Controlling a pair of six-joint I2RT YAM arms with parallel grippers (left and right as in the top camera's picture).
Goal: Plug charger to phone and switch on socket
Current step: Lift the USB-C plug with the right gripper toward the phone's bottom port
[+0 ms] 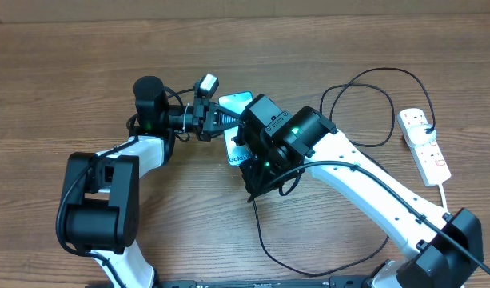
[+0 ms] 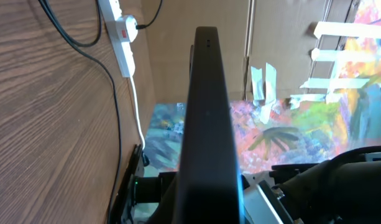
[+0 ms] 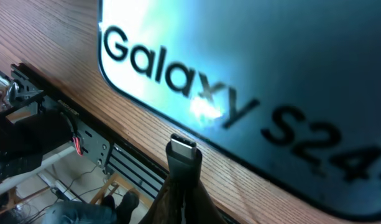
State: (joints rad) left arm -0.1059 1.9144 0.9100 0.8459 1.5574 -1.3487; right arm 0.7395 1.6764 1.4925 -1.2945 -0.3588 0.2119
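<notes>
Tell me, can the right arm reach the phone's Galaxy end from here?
Probably yes: the right hand holds the charger tip right at that end of the phone, with nothing visible between them.

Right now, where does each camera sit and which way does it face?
Overhead: above the table, facing down; shows left arm, right arm, phone, socket.
Left wrist: looks along the phone's dark edge toward the socket; own body not clearly seen.
Right wrist: close on the phone screen; right gripper holds the charger.
All views share the phone.
</notes>
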